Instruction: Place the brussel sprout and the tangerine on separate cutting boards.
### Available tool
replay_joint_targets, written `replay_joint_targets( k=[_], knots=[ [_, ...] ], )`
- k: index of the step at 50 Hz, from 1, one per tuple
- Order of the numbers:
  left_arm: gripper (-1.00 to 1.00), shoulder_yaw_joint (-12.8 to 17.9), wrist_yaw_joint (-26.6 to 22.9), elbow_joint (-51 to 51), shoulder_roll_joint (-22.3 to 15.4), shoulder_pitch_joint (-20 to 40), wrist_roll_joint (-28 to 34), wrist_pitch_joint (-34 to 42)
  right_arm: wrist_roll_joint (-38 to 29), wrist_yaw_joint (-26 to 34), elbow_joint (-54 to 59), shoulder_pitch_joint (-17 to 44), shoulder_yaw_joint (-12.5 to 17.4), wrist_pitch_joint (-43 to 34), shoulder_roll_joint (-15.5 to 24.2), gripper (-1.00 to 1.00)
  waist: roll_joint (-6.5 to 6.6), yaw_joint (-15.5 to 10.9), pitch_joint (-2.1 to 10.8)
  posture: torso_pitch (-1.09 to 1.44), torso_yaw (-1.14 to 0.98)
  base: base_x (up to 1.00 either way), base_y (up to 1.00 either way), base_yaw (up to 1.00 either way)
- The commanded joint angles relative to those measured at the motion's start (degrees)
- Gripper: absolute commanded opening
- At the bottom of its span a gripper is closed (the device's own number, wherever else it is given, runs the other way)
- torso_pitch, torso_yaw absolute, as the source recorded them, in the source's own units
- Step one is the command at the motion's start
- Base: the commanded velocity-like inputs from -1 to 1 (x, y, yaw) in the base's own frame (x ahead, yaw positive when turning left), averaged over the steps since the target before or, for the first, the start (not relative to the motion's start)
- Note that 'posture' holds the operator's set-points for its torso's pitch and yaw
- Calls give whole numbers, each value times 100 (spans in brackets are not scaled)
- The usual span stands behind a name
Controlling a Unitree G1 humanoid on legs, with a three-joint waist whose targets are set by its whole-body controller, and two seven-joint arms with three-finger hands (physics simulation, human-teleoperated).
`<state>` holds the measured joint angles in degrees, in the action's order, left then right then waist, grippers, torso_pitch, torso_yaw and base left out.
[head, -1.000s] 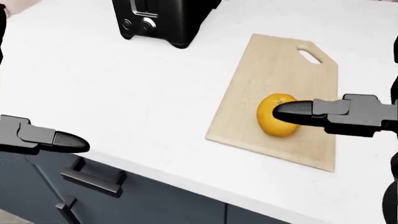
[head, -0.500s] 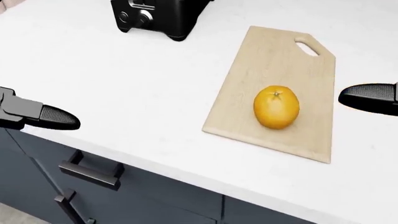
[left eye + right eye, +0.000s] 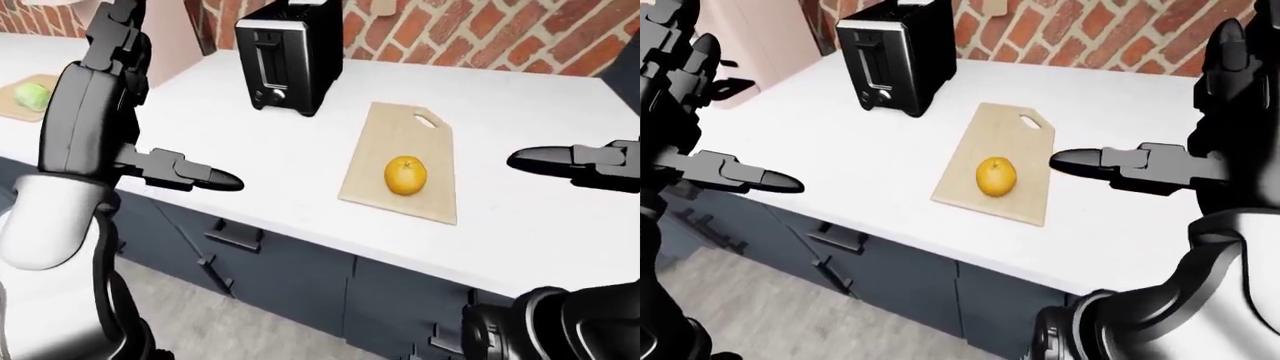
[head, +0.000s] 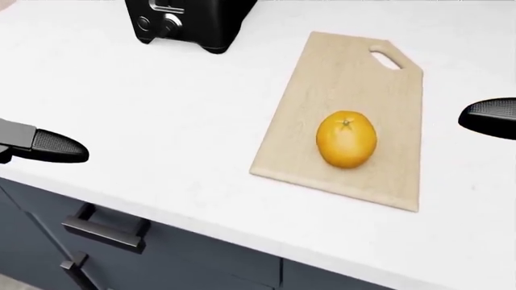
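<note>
Resting on the nearer cutting board (image 4: 355, 90), the tangerine (image 4: 346, 138) sits stem-up toward that board's end by the worktop's (image 4: 145, 103) near edge, with the right hand (image 3: 1110, 166) just to its right, clear of it and holding nothing; how wide its fingers stand I cannot tell. The left hand (image 3: 190, 174) hangs over the near edge, fingers stretched out and empty. A brussel sprout (image 3: 33, 95) already lies on a second cutting board (image 3: 22, 109) toward the worktop's far left end, well apart from both hands and nearer the left one. By my reading both items are placed, so little is left but to draw the arms away. A toaster (image 3: 290, 54) stands beyond the boards.
</note>
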<state>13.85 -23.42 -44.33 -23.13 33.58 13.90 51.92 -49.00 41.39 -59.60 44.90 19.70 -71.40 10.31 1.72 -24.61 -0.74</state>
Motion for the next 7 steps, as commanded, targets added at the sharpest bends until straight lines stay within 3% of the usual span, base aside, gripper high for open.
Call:
replay_joint_targets(
  k=[1, 7],
  knots=[
    [100, 61, 49, -106, -79, 138, 34, -92, -38, 91, -40, 143, 14, 123, 100, 100, -11, 8, 116, 0, 28, 0, 0, 0],
    [100, 76, 43, -141, -124, 211, 11, -8, -237, 459, -40, 338, 201, -107, 358, 100, -23, 56, 96, 0, 27, 0, 0, 0]
  ],
)
